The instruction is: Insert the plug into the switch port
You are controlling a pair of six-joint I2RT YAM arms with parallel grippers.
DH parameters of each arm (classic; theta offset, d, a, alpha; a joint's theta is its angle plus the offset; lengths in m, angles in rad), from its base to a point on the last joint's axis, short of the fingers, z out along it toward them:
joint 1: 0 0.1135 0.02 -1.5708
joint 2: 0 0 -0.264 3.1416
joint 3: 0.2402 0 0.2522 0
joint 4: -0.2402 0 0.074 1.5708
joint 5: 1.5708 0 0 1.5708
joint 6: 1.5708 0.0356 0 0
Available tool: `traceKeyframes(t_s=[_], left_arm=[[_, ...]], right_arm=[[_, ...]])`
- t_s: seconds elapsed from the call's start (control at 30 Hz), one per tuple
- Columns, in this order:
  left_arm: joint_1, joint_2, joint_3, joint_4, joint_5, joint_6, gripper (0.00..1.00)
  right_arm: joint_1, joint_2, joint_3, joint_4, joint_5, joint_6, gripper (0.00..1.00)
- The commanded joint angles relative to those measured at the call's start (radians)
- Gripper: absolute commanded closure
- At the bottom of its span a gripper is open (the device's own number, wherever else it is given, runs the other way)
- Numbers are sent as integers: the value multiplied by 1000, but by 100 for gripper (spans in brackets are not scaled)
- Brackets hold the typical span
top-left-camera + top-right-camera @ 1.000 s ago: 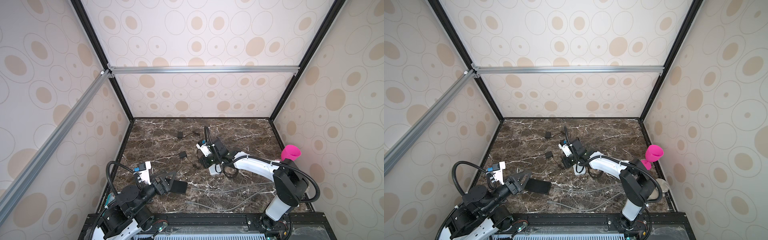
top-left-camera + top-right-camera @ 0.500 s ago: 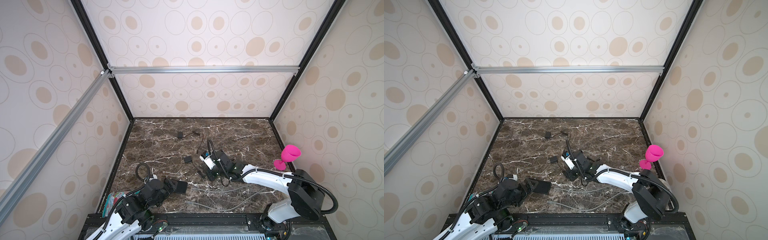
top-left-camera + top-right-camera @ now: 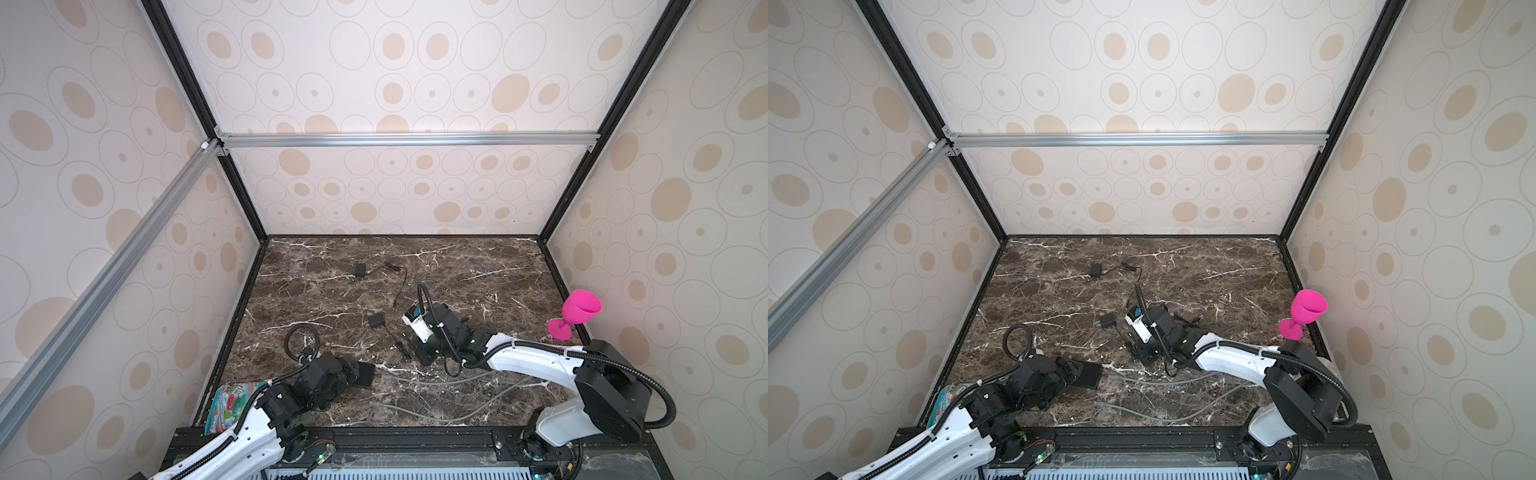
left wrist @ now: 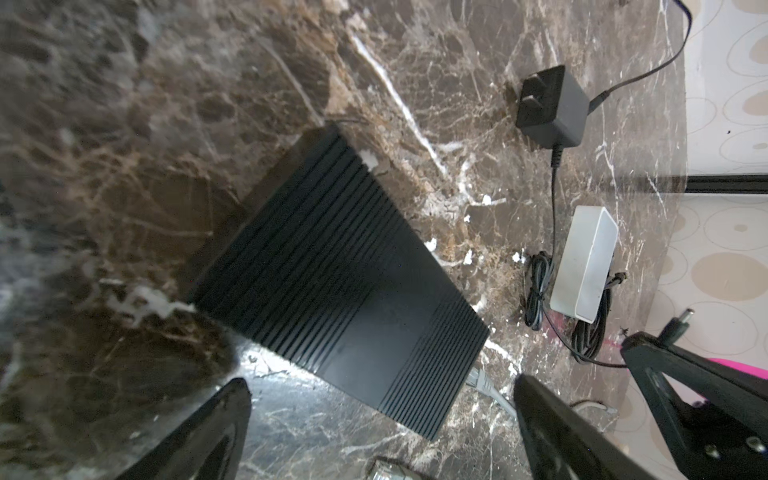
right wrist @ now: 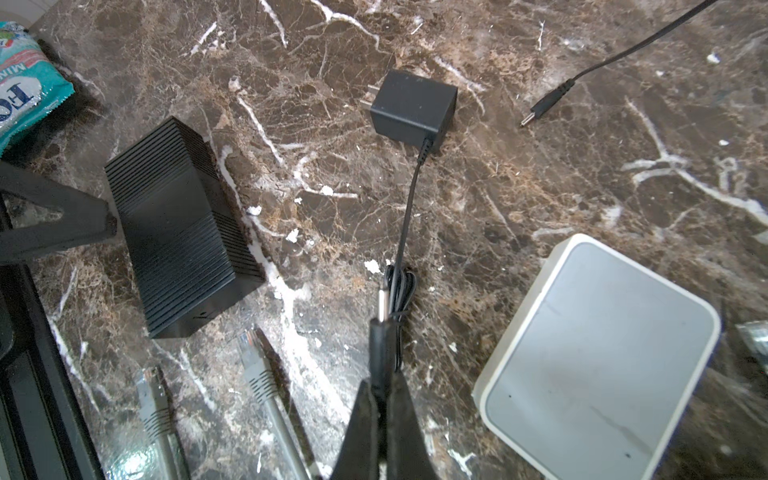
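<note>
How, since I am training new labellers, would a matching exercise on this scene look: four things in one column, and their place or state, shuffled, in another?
Things:
1. barrel plug
2. black ribbed box
3. pink goblet
4. snack packet

Place or state:
a. at the right edge of the marble table
b. lying just ahead of the open left gripper
c. in the table's near left corner
d. pinched in the shut right gripper

Pairs: 1-d, 2-b, 3-a, 4-c.

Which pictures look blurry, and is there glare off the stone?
Left wrist view: marble table smears toward one side; black switch sharper. Right wrist view: crisp, plug included, glare on the marble by the grey cables. Both top views: evenly lit.
</note>
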Motion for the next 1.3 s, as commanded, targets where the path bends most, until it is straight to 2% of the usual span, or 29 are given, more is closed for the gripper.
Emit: traceKeyframes(t_s=[0.0,0.23,0.37,0.57,0.77,0.87,0.97,1.03,1.27], left_arm=[[22,10,-8,83,-80,89,2],[185,74,-53,249,16,223,2],[240,94,-33,250,34,274,2],[249,2,93,92,-19,346,2],[250,-117,196,45,73,425,2],[251,-147,239,35,65,502,2],[252,-136,266,38,41,589,2],[252,-109,265,73,69,640,2],[257,7,194,217,111,711,2]], right_arm=[[5,-26,-22,-2,-1,-5,100],[36,15,-10,-34,-30,-25,100],[71,75,21,-46,-55,-28,100],[139,207,105,-71,-57,-43,100],[170,309,165,-105,-51,-58,100],[185,318,156,-110,-53,-59,100],[210,314,145,-132,-50,-56,100],[226,295,127,-135,-44,-45,100],[255,241,71,-102,-59,12,100]])
